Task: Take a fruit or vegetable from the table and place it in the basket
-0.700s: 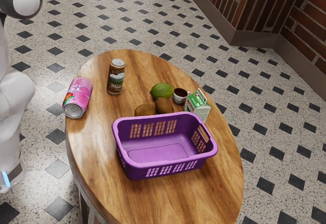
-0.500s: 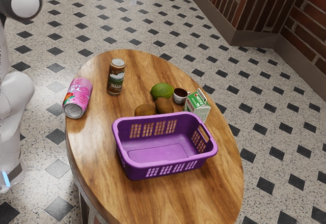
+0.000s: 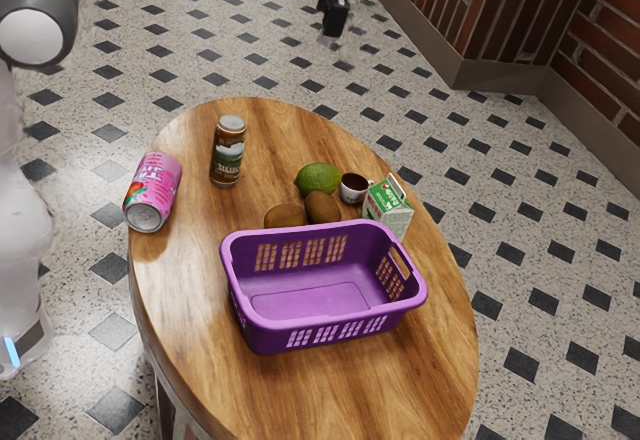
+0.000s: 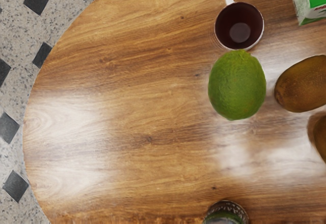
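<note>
- Hand [image 3: 332, 32], black, hangs high in the exterior view, well apart from everything on the desk; I cannot tell whether it is released or clenched.
- Oval desk of brown wood [image 3: 205, 360] carries all the things.
- Plump green lime [image 3: 318, 179] sits on the far half of the desk, outside the basket; the wrist view has it from above.
- Two brown, oval kiwis [image 3: 323, 207] [image 4: 303, 84] lie near the lime, just behind the basket's far rim as the exterior view sees it, also outside the basket.
- Purple plastic basket [image 3: 325, 332], rectangular with slotted sides, stands upright around the middle of the desk, open side up.
- Small white mug with a dark inside [image 3: 353, 189] stands just beside the lime, near the desk's edge on the exterior view's right.
- Green and white carton with a gabled top [image 3: 388, 207] stands upright just beside the mug, close to the same edge.
- Brown and green metal can [image 3: 228, 153] stands upright toward the desk's far edge.
- Pink metal can [image 3: 153, 186] lies on its side by the desk's edge on the exterior view's left.
</note>
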Controlling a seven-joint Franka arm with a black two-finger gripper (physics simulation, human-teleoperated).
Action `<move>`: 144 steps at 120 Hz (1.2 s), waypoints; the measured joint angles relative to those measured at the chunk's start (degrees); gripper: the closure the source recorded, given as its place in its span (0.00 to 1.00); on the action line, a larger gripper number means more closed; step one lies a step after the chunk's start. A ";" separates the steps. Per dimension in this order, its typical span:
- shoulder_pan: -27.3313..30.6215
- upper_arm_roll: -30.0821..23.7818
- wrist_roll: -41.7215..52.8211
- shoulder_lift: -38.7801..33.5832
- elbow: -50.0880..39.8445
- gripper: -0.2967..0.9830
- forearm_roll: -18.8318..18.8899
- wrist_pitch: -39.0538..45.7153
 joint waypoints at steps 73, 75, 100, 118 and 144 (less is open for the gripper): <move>-23.92 15.93 -2.11 -17.44 -42.90 0.25 -6.06 27.76; -23.93 15.86 -2.52 -16.97 -43.07 0.25 -6.18 28.33; -23.23 15.75 -7.69 -10.48 -45.09 0.25 -8.66 33.11; -21.65 15.84 -10.48 -8.66 -48.29 0.25 -9.31 38.17; -21.96 15.76 -13.47 -7.68 -49.67 0.25 -9.53 43.12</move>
